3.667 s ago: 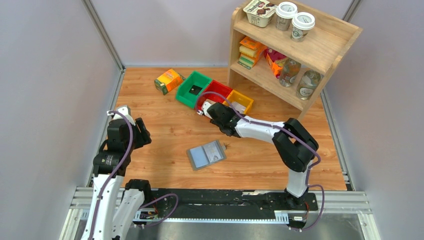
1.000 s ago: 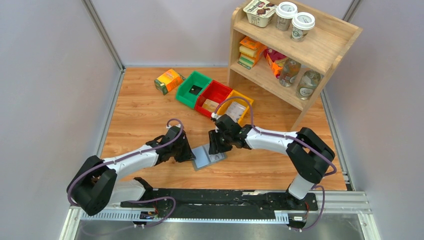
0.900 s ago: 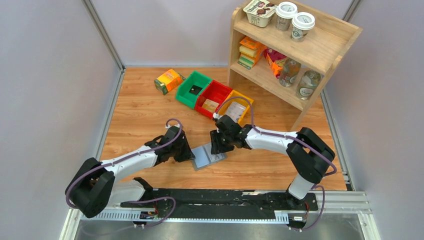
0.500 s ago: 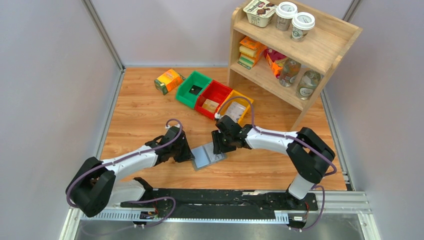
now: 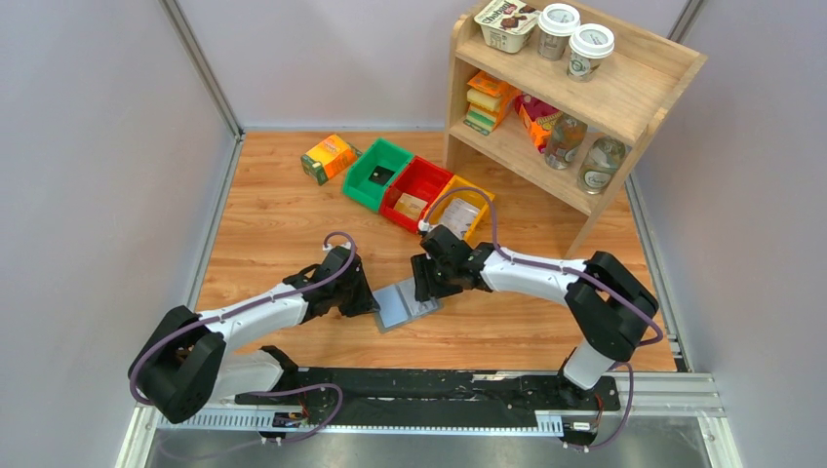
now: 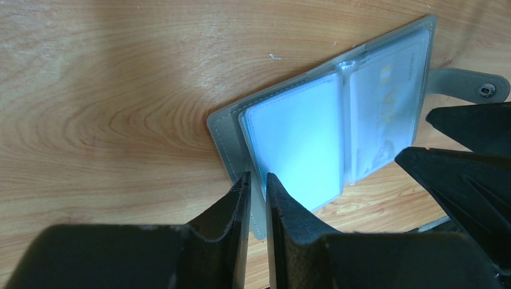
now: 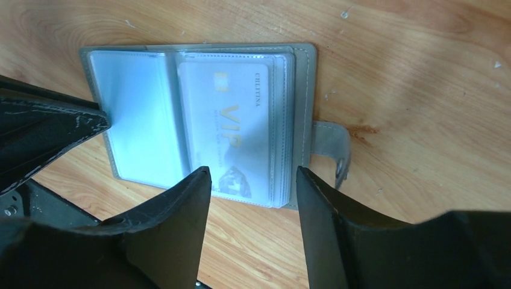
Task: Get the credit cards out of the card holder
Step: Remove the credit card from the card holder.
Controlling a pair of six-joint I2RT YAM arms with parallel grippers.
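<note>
The grey card holder (image 5: 400, 305) lies open on the wooden table, its snap tab (image 7: 332, 150) pointing away from my left arm. A pale credit card (image 7: 232, 126) with gold VIP lettering sits in the clear pocket of one half; the other half's pocket (image 6: 298, 147) looks blank. My left gripper (image 6: 258, 180) is slightly open over the holder's grey cover edge. My right gripper (image 7: 253, 177) hovers open over the half with the card, one fingertip (image 7: 202, 177) over the card's lower edge and the other by the tab. In the top view the left gripper (image 5: 363, 297) and right gripper (image 5: 426, 283) flank the holder.
A green bin (image 5: 357, 175) holding a black card, a red bin (image 5: 434, 175) and a yellow bin (image 5: 483, 195) stand in a row behind the holder. An orange-green carton (image 5: 330, 156) lies to their left. A wooden shelf (image 5: 624, 97) with cups, bottles and packets stands back right.
Both arms came in to the holder, the right one from over the red bin. Over the last second the right jaws have widened; the left gripper and the holder stay put.
</note>
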